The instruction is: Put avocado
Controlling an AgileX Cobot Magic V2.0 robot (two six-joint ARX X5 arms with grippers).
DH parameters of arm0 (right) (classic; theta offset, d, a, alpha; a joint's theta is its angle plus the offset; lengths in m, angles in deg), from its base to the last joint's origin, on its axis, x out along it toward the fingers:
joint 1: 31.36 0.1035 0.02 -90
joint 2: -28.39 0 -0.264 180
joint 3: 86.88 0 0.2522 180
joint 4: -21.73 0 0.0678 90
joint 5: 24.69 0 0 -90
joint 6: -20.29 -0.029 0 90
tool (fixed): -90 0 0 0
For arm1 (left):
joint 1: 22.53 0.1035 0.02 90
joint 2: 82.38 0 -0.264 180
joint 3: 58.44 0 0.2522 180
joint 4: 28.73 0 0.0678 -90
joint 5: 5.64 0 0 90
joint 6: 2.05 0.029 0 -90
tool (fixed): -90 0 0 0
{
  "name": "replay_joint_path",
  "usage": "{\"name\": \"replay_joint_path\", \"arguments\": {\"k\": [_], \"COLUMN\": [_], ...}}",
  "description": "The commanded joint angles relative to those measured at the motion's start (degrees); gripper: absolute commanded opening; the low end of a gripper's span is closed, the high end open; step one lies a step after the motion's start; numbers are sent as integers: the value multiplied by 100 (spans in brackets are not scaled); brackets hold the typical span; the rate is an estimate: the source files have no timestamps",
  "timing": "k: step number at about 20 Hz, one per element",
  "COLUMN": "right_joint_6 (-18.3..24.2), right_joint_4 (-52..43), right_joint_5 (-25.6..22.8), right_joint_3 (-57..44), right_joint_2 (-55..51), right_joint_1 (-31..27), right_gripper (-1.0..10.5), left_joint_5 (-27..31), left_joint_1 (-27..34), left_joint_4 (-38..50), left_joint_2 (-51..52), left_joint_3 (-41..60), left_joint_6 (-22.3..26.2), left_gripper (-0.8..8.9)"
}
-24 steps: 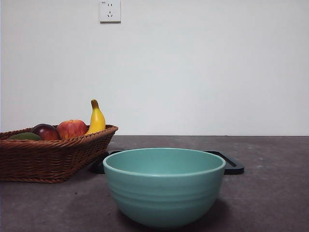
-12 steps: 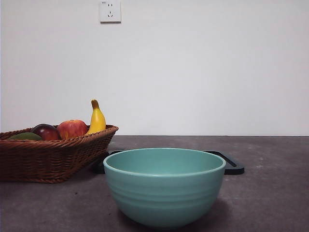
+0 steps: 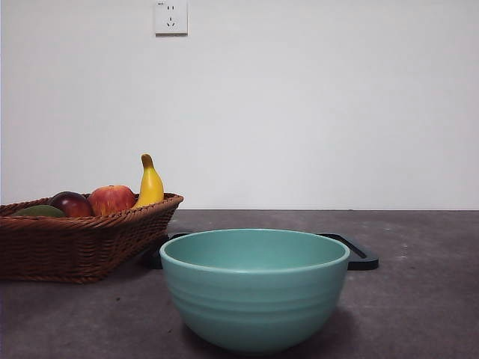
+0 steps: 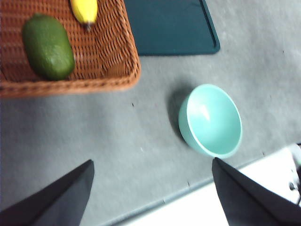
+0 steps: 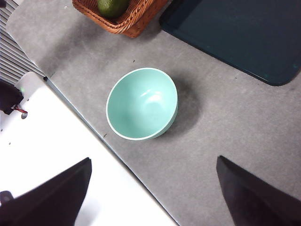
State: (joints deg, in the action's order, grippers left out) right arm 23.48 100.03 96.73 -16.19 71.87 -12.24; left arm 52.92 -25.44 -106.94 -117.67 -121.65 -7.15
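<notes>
Front view shows no arm at all: the teal bowl (image 3: 254, 288) stands near and large on the grey desk (image 3: 419, 299), with the wicker basket (image 3: 75, 243) behind it to one side and a dark tray (image 3: 359, 254) lying flat beyond the bowl. In the basket the avocado (image 3: 37, 212) sits at the end farthest from the bowl, just beside a dark red round fruit (image 3: 71, 203); a red-yellow apple (image 3: 111, 199) and an upright banana (image 3: 150, 183) fill the end nearer the bowl.

The left gripper (image 4: 150, 193) hangs high above the desk between basket and bowl, its jaws spread wide and empty. From there the avocado (image 4: 48, 46) lies on the basket weave near the rim that faces the bowl, though this picture is blurred, so whether it touches the wall is hard to say. The right gripper (image 5: 153, 193) also hangs high, beside the bowl (image 5: 142, 103), jaws wide apart and holding nothing.

The pick has not begun. The avocado is smooth and oval, so an off-centre pinch may squirt it sideways. Lying close to the basket wall and to the other fruit, it may leave a jaw little room, and a jaw could catch the weave and drag the basket. The bowl's purpose is only a guess.
</notes>
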Motion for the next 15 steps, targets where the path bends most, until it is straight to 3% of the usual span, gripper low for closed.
{"name": "replay_joint_path", "arguments": {"k": [1, 15], "right_joint_6": [-4, -22], "right_joint_4": [-42, -103], "right_joint_5": [7, 7], "right_joint_3": [105, 105], "right_joint_2": [28, 28], "right_joint_1": [26, 26], "right_gripper": [429, 429], "left_joint_5": [120, 2592], "left_joint_1": [-17, -1040], "left_joint_4": [341, 1696], "left_joint_2": [-302, -3906], "left_joint_3": [-131, -1191], "left_joint_6": [-52, 37], "left_gripper": [409, 405]}}
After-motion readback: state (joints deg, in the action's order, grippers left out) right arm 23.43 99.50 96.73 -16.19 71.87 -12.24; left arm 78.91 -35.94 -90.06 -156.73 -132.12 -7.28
